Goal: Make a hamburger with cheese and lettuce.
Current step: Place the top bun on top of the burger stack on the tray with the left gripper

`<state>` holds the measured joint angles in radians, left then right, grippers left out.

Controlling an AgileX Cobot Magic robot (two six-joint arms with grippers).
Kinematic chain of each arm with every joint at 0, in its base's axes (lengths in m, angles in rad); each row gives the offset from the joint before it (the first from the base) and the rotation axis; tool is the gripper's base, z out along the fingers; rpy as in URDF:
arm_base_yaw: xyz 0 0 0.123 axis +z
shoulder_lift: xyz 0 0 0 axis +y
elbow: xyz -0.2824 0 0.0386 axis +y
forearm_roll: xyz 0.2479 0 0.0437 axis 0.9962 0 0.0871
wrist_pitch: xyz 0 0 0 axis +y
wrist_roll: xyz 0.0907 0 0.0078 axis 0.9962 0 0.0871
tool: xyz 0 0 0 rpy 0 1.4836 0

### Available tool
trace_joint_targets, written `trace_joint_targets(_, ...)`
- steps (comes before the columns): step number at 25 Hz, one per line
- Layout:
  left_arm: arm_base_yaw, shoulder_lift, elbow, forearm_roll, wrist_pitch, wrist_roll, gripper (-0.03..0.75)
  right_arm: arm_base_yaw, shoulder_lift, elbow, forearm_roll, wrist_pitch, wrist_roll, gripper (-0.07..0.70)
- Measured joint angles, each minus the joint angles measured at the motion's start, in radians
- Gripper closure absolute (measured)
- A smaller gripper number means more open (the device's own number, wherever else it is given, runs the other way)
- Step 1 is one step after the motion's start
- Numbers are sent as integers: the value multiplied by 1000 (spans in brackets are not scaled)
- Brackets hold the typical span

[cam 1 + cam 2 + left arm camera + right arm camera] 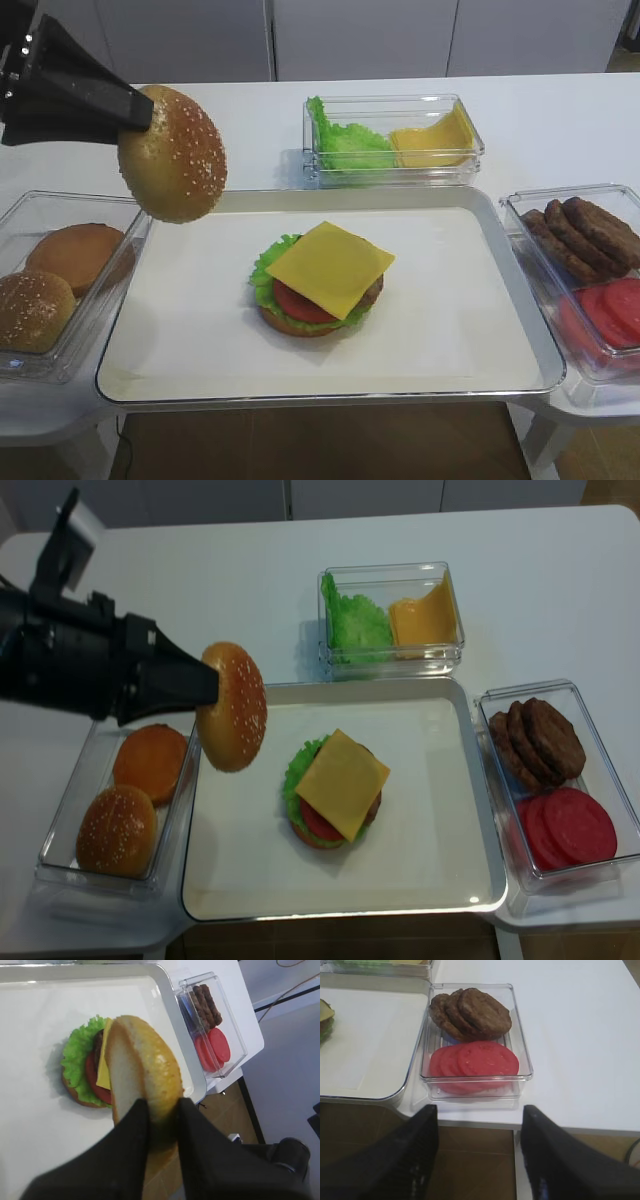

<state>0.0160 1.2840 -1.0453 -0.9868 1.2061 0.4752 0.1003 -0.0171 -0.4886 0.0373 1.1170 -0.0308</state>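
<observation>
Sesame bun top (145, 1085) is sitting on edge, pinched btwn the closed jaws of the left gripper (161, 1110), hanging above the tray's (470, 330) left side. Hamburger (318, 280) is resting mid-tray w/ cheese (330, 267) uppermost, lettuce (268, 270) frilling out beneath, no top on yet. Right gripper (480, 1155) is hovering w/ jaws apart, holding nothing, near the patty-and-tomato box (475, 1040).

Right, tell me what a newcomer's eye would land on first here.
The sesame bun top, held on edge in the left gripper above the tray's left side. Next, the open hamburger in the middle of the tray, its yellow cheese on top over tomato and frilly lettuce.
</observation>
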Motion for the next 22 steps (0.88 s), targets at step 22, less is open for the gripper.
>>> trace_joint_targets(22,-157,161,155,-480,-137,249,602,0,0,0,0,0,0,229)
